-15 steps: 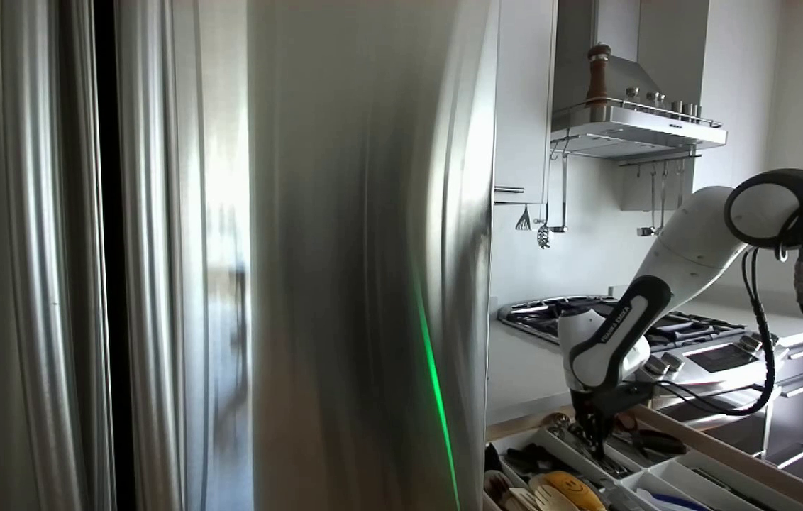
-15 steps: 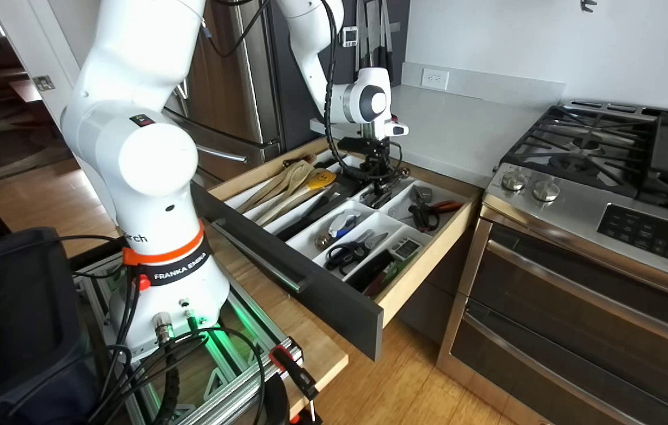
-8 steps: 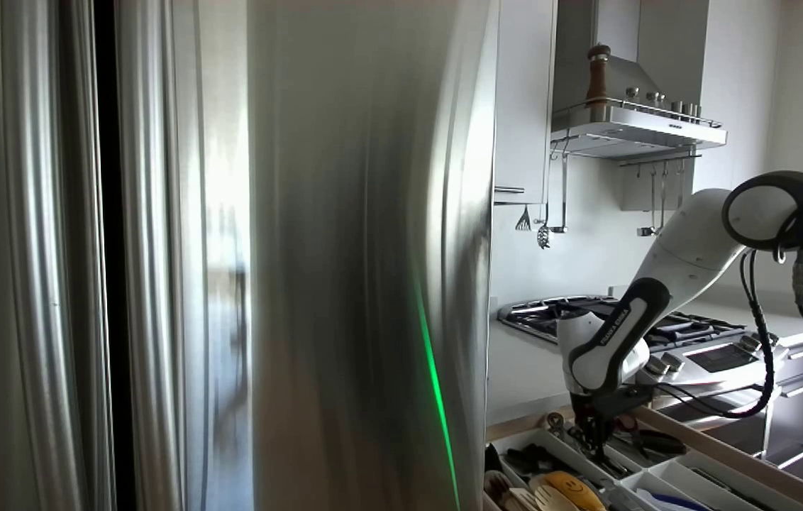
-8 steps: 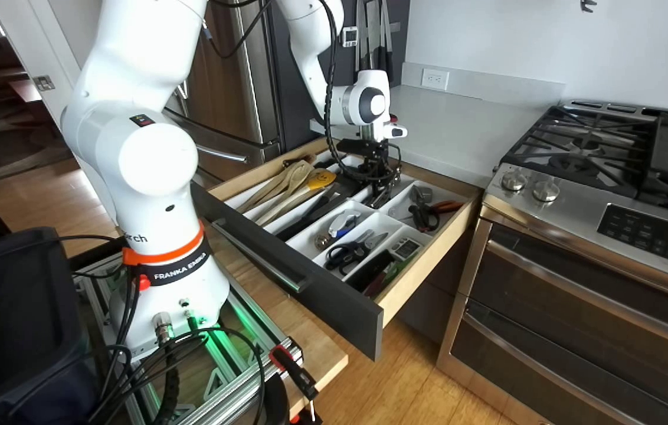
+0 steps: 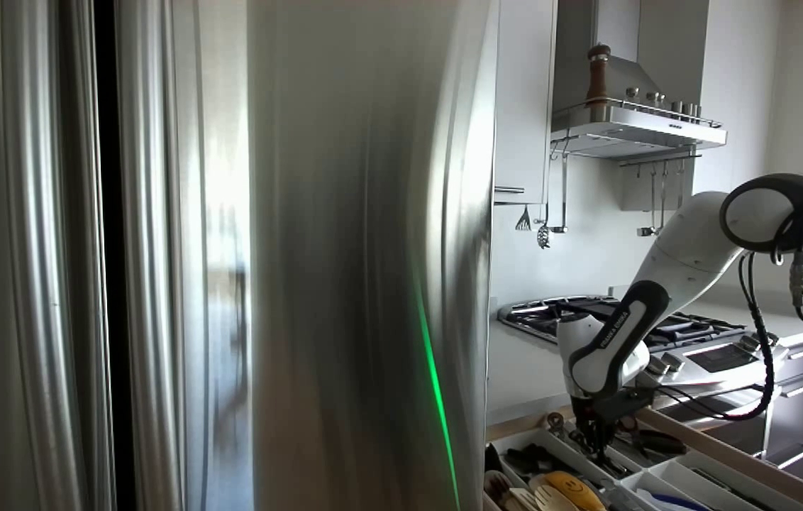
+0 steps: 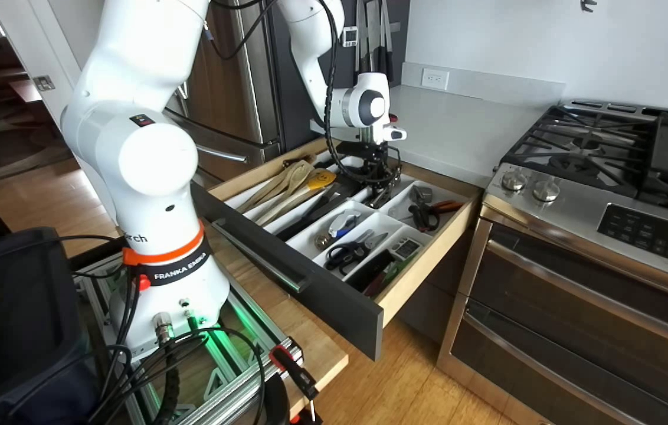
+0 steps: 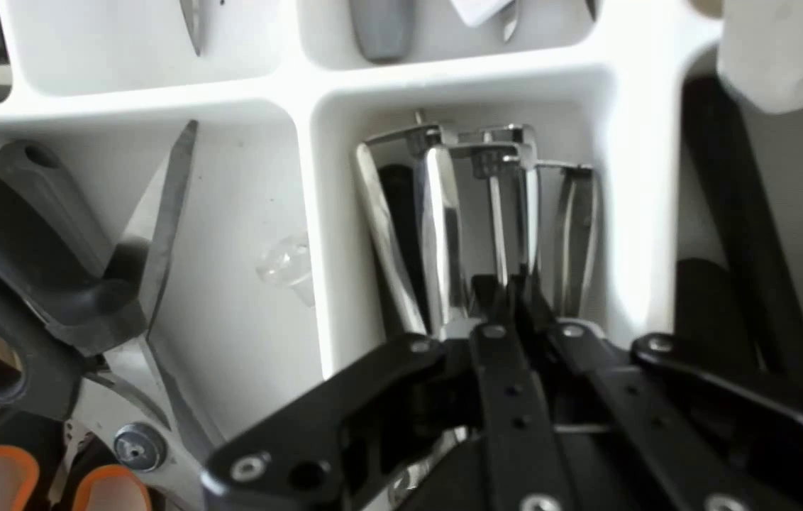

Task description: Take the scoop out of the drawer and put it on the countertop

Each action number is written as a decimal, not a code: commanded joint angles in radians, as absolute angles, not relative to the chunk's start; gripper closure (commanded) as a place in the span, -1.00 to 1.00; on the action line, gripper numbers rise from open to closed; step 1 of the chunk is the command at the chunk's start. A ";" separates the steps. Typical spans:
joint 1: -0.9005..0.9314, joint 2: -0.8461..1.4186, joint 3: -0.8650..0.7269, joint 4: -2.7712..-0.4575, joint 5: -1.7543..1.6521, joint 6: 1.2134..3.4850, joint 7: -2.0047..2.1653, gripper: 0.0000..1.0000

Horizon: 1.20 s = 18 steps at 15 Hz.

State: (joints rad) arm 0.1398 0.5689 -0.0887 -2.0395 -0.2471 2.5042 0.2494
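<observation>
- Gripper [image 7: 510,291] down in drawer [image 6: 340,313], jaws nearly together.
- Thin metal rod [image 7: 497,227] at the tips; I cannot tell if pinched.
- Countertop [image 6: 440,112] at one o'clock from gripper, in an exterior view.

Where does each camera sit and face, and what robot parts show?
An exterior view: beside the refrigerator, facing past it to the stove; part of the arm shows.
An exterior view: near the base, angled down at the open drawer; base and arm show.
Wrist view: above the pincer, which shows, facing into the drawer.
In both exterior views: drawer, stove, arm.
</observation>
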 commanded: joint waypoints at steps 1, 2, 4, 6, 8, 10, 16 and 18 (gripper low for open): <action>0.128 0.583 -0.081 -2.020 -0.221 2.488 0.230 0.98; 0.127 0.583 -0.082 -2.021 -0.223 2.487 0.228 0.98; 0.129 0.582 -0.084 -2.023 -0.226 2.490 0.231 0.97; 0.128 0.580 -0.082 -2.024 -0.223 2.490 0.229 0.97; 0.125 0.574 -0.080 -2.023 -0.219 2.485 0.226 0.97; 0.123 0.568 -0.079 -2.020 -0.216 2.482 0.223 0.97; 0.127 0.558 -0.087 -1.996 -0.226 2.475 0.230 0.97; 0.126 0.556 -0.085 -1.993 -0.225 2.468 0.225 0.97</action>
